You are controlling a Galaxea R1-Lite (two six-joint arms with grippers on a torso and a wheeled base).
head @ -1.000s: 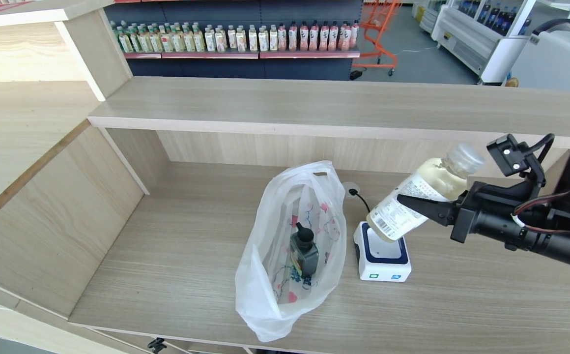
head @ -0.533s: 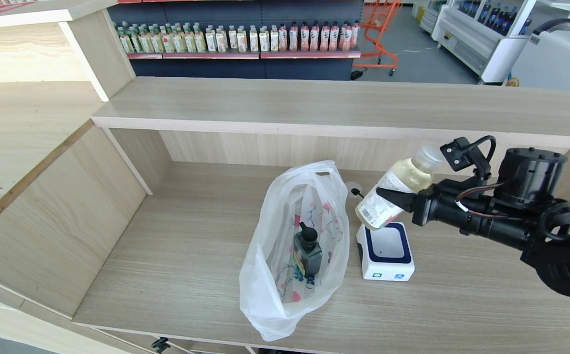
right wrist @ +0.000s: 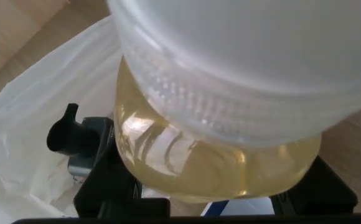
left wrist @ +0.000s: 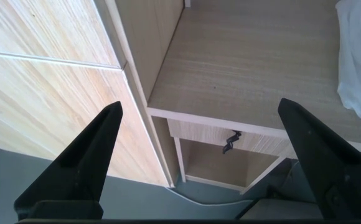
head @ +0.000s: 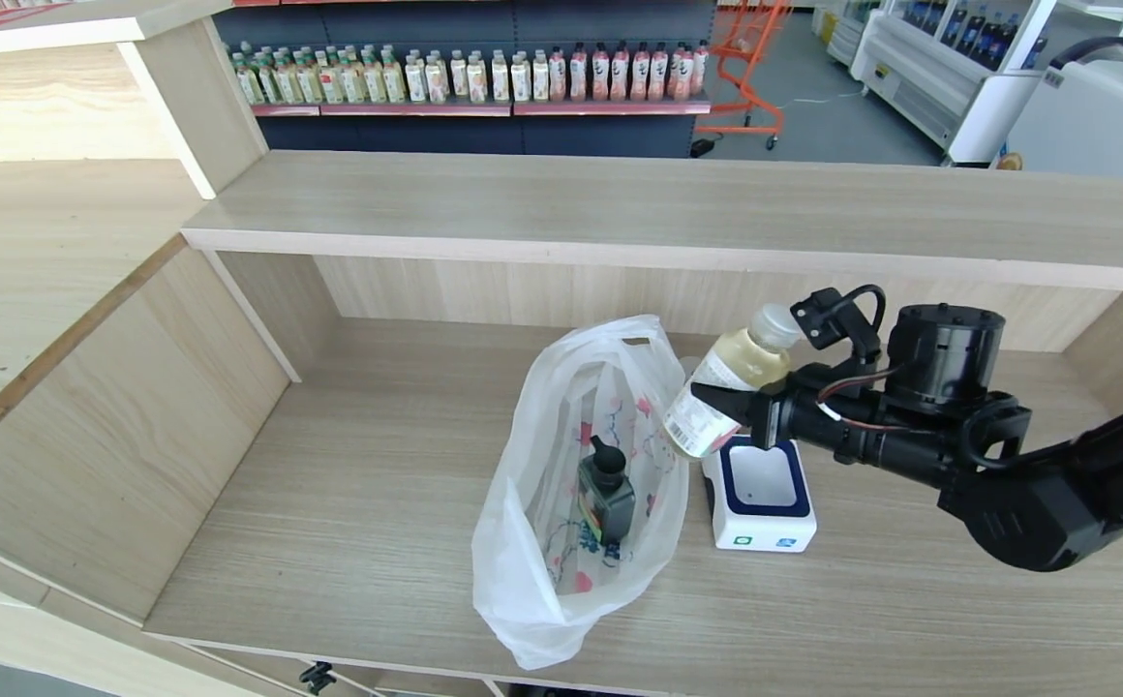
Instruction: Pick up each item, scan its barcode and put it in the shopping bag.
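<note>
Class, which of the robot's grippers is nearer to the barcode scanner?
Right. The right gripper holds a drink bottle just above the barcode scanner, at its far edge. The left gripper hangs open out past the counter front edge, far from it.

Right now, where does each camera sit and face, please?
Head view: on the head, forward-down at counter; right gripper holds the bottle.
Left wrist view: left arm, down past the counter edge; left gripper open.
Right wrist view: right arm, along the bottle into the shopping bag; its fingers show.
Shared, head and right wrist: bottle, shopping bag.
</note>
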